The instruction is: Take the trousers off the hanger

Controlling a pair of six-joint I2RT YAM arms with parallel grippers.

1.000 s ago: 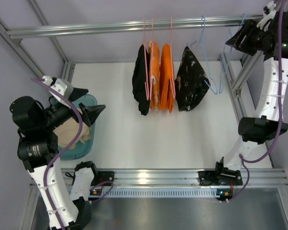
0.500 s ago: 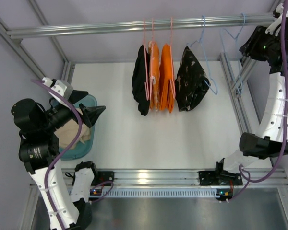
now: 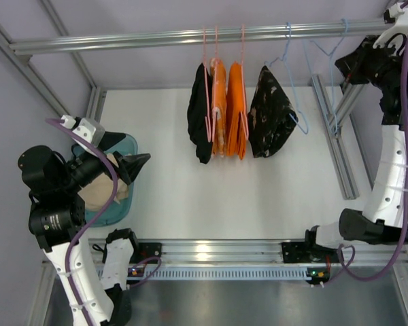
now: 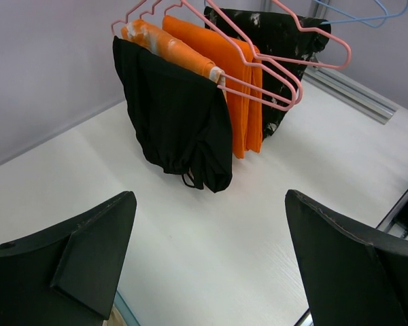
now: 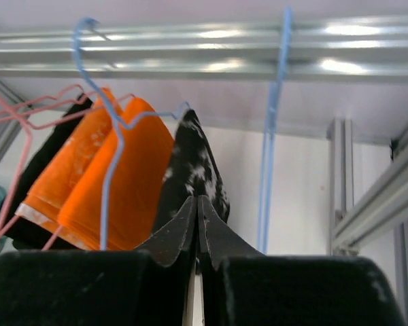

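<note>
Right end effector (image 5: 197, 204), pressed together empty, hangs high beside the hanger (image 5: 268, 136); left end effector (image 4: 211, 204) gapes near the trousers (image 3: 92, 190).

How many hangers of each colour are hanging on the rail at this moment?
Pink hangers: 3
Blue hangers: 2
Total: 5

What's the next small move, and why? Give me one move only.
Probably draw the right gripper back from the rail: its jaws are shut on nothing, the hanger hangs bare, and the trousers already lie in the basket under the open left gripper.
</note>
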